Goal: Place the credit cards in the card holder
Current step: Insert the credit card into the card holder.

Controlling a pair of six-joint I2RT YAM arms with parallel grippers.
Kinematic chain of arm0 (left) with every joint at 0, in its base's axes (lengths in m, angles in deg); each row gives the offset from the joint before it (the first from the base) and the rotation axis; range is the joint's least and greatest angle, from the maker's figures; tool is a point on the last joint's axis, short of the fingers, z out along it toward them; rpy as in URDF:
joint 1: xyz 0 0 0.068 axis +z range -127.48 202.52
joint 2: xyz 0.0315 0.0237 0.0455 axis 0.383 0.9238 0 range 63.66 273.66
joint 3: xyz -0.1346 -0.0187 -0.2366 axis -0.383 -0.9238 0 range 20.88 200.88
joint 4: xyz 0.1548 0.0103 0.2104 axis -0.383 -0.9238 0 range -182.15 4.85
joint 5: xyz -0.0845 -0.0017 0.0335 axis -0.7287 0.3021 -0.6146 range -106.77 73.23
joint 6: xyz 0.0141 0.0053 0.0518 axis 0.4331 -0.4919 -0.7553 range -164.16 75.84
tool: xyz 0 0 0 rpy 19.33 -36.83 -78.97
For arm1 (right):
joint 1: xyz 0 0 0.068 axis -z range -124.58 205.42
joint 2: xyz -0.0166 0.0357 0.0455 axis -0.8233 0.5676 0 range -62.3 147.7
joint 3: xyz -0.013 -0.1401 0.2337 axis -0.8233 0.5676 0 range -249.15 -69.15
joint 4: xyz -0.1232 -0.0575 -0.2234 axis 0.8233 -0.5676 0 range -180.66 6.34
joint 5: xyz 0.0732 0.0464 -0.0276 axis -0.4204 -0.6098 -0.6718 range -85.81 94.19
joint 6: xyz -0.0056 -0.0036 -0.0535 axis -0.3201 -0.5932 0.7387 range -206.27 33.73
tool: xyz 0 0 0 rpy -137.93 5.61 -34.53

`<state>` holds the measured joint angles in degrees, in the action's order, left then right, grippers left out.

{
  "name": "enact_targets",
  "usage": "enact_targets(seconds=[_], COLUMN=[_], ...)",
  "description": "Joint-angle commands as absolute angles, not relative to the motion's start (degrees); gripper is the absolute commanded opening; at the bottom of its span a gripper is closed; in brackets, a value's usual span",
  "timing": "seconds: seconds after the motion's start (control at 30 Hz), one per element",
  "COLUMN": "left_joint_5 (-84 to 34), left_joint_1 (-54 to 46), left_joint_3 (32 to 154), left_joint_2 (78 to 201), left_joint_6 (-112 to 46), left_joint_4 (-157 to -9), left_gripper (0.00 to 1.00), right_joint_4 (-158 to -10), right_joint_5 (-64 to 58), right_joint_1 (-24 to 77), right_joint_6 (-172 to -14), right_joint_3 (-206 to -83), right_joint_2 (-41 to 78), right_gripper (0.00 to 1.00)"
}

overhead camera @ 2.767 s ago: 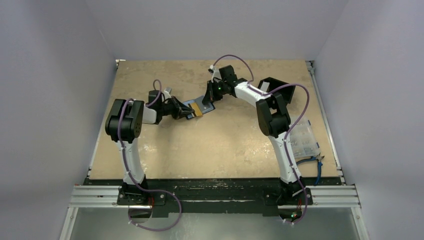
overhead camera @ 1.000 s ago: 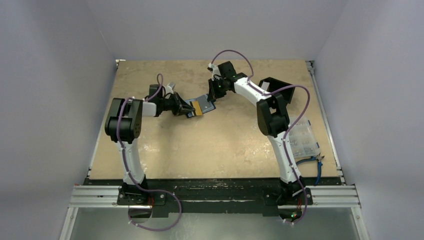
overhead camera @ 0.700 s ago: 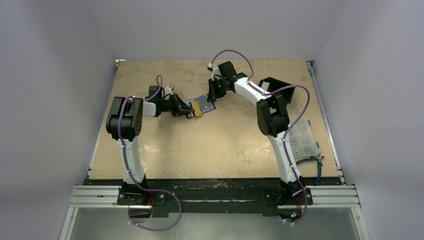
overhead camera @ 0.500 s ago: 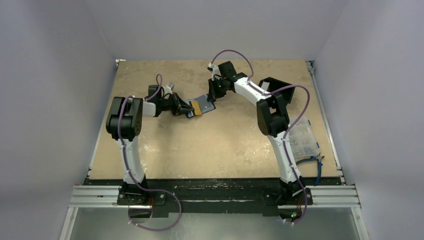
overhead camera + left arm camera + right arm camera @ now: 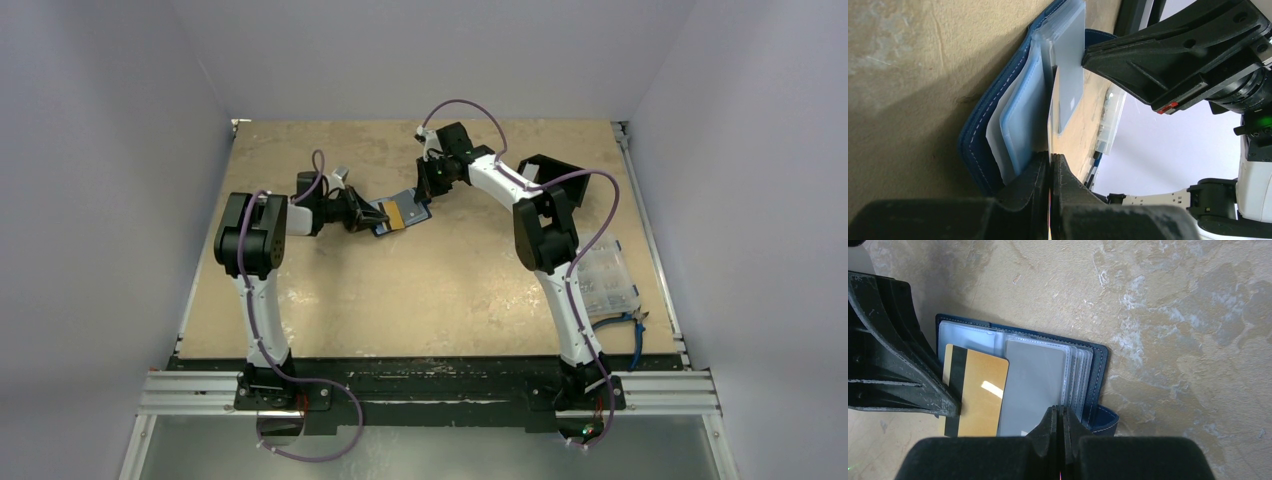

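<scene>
The navy card holder (image 5: 1098, 370) lies open on the table, also seen in the top view (image 5: 412, 203) and as a blue edge (image 5: 979, 131) in the left wrist view. My left gripper (image 5: 374, 216) (image 5: 1050, 159) is shut on a gold credit card (image 5: 979, 390) with a black stripe. The card lies partly over the holder's left half, edge-on in the left wrist view (image 5: 1050, 120). My right gripper (image 5: 1060, 411) (image 5: 424, 196) is shut on a clear sleeve (image 5: 1034, 382) (image 5: 1070, 65) of the holder and holds it raised.
A black open-sided box (image 5: 545, 168) stands at the back right. A clear compartment box (image 5: 610, 280) sits near the right edge, with blue-handled pliers (image 5: 632, 328) beside it. The tan tabletop (image 5: 420, 300) lies between the arms.
Since the oldest frame my left gripper has kept the gold card in nearly the same place. Over the last second almost nothing has moved.
</scene>
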<state>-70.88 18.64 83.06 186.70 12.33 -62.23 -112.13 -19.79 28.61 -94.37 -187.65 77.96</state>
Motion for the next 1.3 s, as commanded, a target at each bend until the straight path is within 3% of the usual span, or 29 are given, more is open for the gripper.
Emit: enact_targets(seconds=[0.0, 1.27], left_joint_5=[-71.5, -71.9], left_joint_1=[19.4, 19.5], left_joint_3=[82.0, 84.8], left_joint_2=[186.1, 188.1], left_joint_6=[12.0, 15.0], left_joint_4=[-61.0, -61.3], left_gripper=[0.0, 0.0], right_joint_4=[-114.0, -114.8], right_joint_5=[-17.9, -17.8], right_joint_1=[28.5, 28.4], right_joint_6=[-93.0, -93.3], right_joint_3=[-187.9, -188.8], right_joint_2=[80.8, 81.0], right_gripper=[0.0, 0.0])
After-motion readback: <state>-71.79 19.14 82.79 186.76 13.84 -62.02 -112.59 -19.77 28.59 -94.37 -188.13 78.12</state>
